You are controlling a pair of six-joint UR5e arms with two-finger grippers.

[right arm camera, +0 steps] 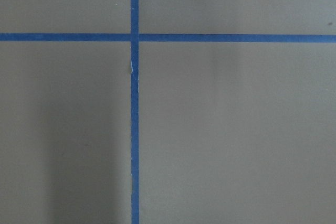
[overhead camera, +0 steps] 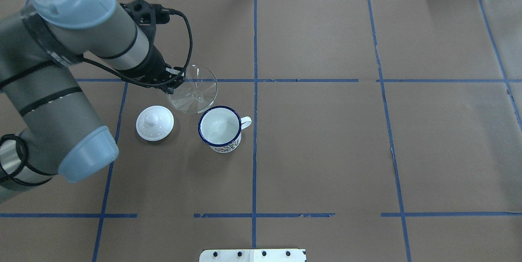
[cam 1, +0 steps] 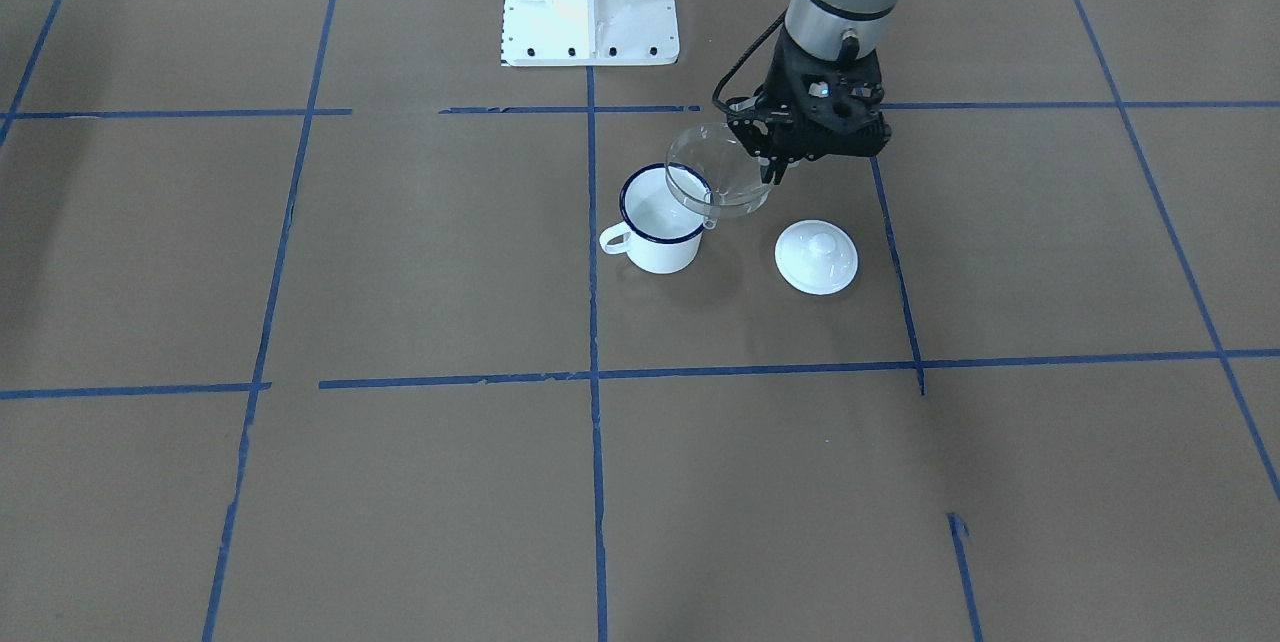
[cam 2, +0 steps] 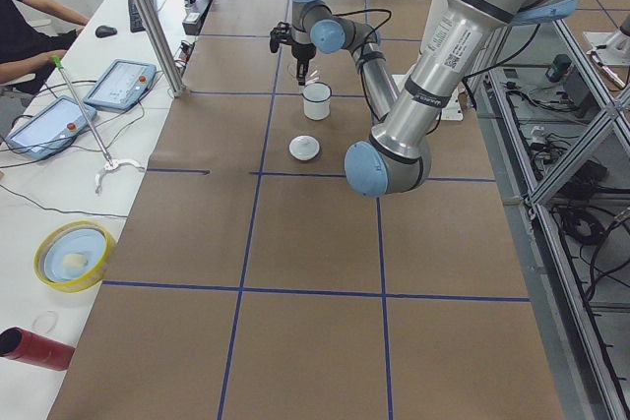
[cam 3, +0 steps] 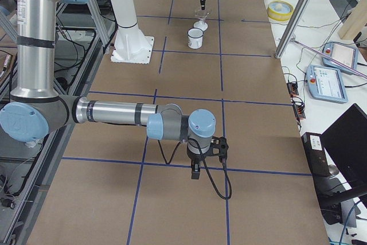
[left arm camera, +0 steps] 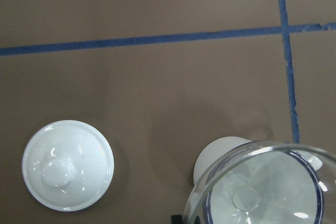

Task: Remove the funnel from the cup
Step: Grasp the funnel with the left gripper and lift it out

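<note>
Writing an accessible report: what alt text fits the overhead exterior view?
The left gripper holds a clear funnel by its rim, out of the white blue-rimmed mug beside it. A white knobbed lid lies nearby on the brown, blue-taped table.

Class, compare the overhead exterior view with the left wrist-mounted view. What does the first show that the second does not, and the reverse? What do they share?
Only the overhead view shows the left arm and how its tool grips the funnel at the rim, along with the cup handle and the printed pattern on the cup's side. Only the wrist view shows the cup's blue rim seen through the funnel's clear wall. Both show the funnel, the cup, the white knobbed lid lying apart from the cup, and blue tape lines on the brown table.
</note>
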